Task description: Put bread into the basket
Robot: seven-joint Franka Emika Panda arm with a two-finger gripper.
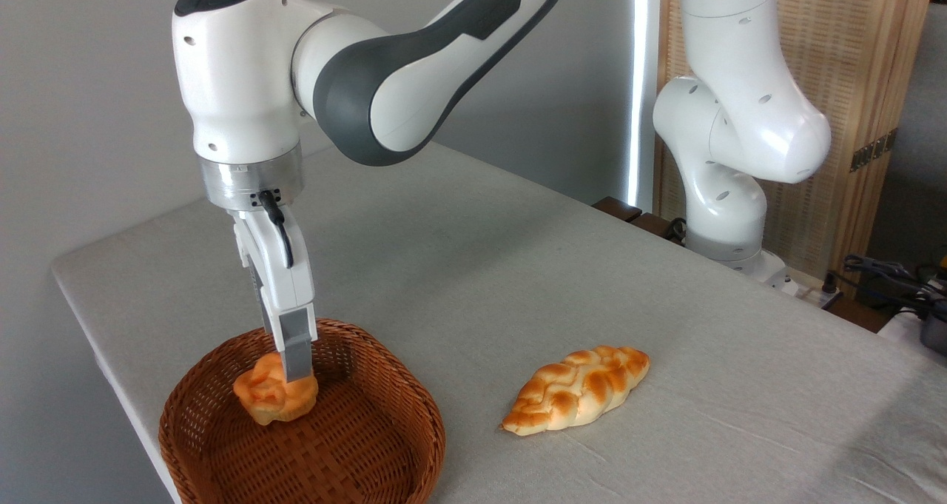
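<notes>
No brand name, no label, no readable writing anywhere on the arm [414, 52] — just smooth white shells with dark grey joint panels and 1 blue light glowing on top of the wrist housing. Below it sits a silver collar with a short black cable looping down the side.

The table [518, 267] wears a plain pale grey cloth, lightly creased toward the right corner. Behind it a flat grey wall, a bright vertical strip of light, and further right a slatted wooden screen [843, 60]. Dark cables and plugs [880, 271] trail off past the table's far right edge, next to the arm's base.

Down at the front left, the gripper [296, 374] points straight down into the basket [222, 459], a reddish-brown woven squarish one sitting close to the table's near-left corner. Its fingers [298, 348] are letting go of the bread [275, 397], the knobbly golden-orange bun; only the near finger shows clearly, at the bun's upper right side. The bun is inside the basket's rim, toward the back-left of the bowl. Whether it is resting on the weave or held just above it, I cannot tell from this angle.

Out on the cloth to the right, well apart from the basket, lies 1 braided loaf [577, 389], pointed at both ends, golden with paler stripes, angled up toward the right.
</notes>
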